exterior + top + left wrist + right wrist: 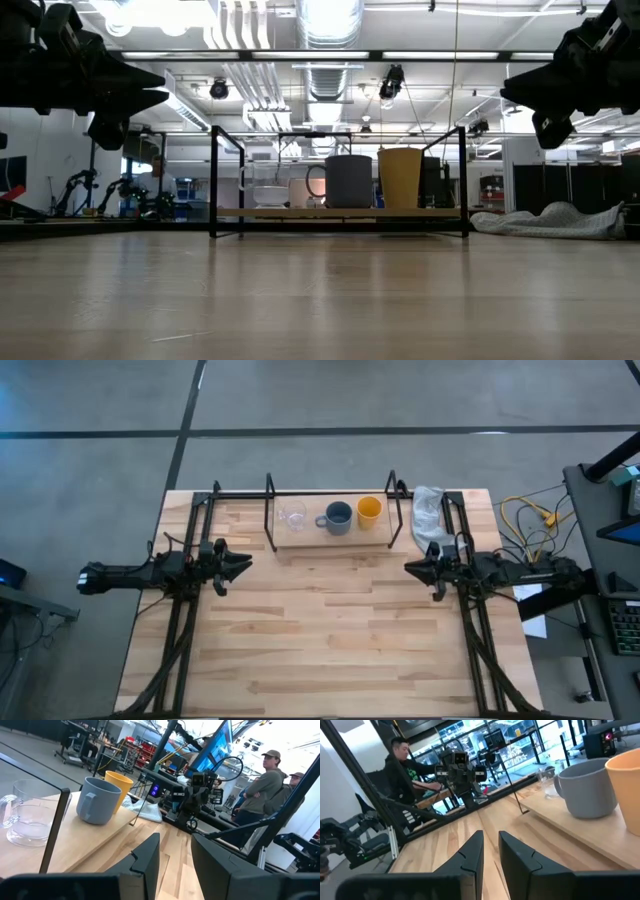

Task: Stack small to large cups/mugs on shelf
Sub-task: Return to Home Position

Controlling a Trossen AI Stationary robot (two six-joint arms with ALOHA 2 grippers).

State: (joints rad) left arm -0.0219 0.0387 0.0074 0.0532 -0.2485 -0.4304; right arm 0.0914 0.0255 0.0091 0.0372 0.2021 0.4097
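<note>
The three cups stand upright in a row on the shelf [330,538] at the table's far side. They are the clear glass cup [291,516], the grey-blue mug [338,518] with its handle toward the glass, and the yellow cup [369,510]. The low view shows the glass [270,185], mug [347,181] and yellow cup [400,178] on the board [340,213]. My left gripper [240,565] hovers near the left edge, open and empty. My right gripper [412,568] hovers near the right edge, open by a narrow gap and empty. Both point toward the table's middle.
A white cloth [428,510] lies crumpled on the table just right of the shelf's black wire upright [397,510]. Bare wood [330,630] spreads between the grippers and toward the near edge. People stand in the room beyond, two [265,785] in the left wrist view, another [402,765] in the right.
</note>
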